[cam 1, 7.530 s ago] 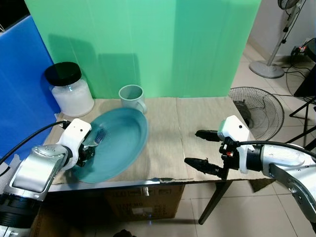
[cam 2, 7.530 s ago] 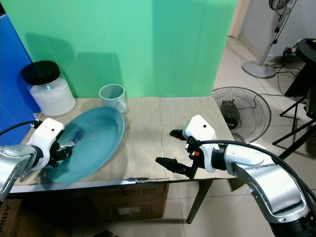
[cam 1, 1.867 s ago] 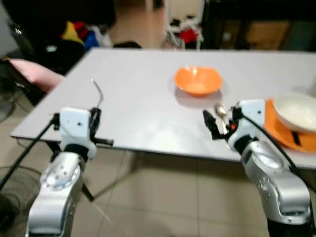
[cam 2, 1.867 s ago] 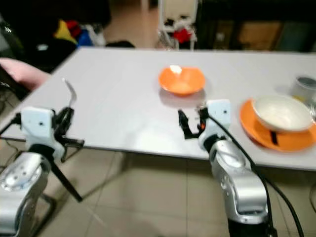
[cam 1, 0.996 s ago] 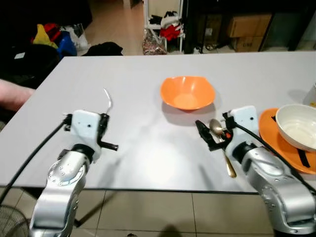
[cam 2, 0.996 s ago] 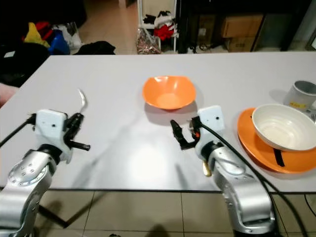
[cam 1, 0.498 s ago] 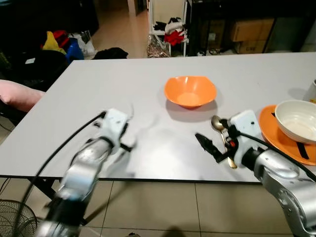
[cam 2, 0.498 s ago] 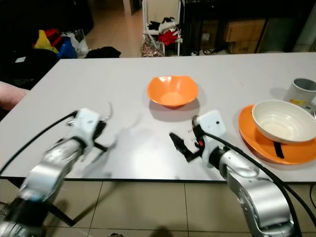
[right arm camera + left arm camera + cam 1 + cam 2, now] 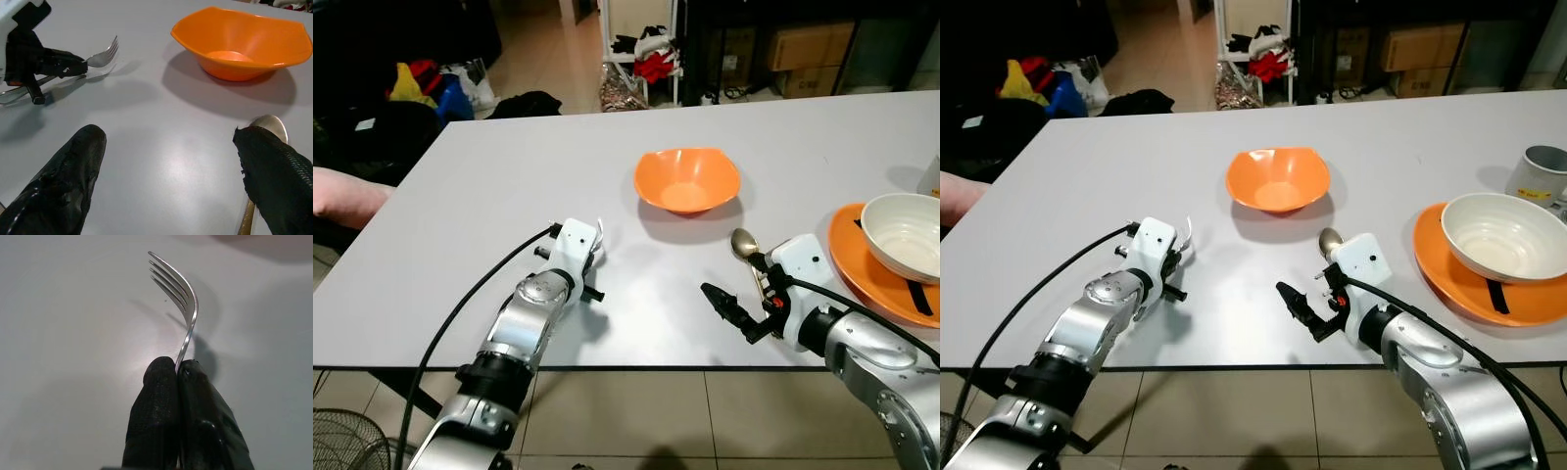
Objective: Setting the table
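Fork (image 9: 185, 298) is pinched between the two black fingers of the left gripper (image 9: 177, 369), which are pressed tight on its thin handle — the tines curve away from the fingertips and hang just above the grey table (image 9: 460, 196). From the head views this gripper sits low over the table, to the left of the orange bowl (image 9: 686, 182) and nearer the front edge. The right gripper (image 9: 744, 294) is spread wide and holds nothing; it hovers above the table near the front edge, with a spoon (image 9: 747, 251) lying on the surface just beside one finger (image 9: 276, 171). In the right wrist view the bowl of this spoon shows just past that fingertip. Further to the right stands an orange plate (image 9: 1449, 279) with a white bowl (image 9: 1496, 233) on it, and a grey mug (image 9: 1540, 174) behind — close to the table's right side.
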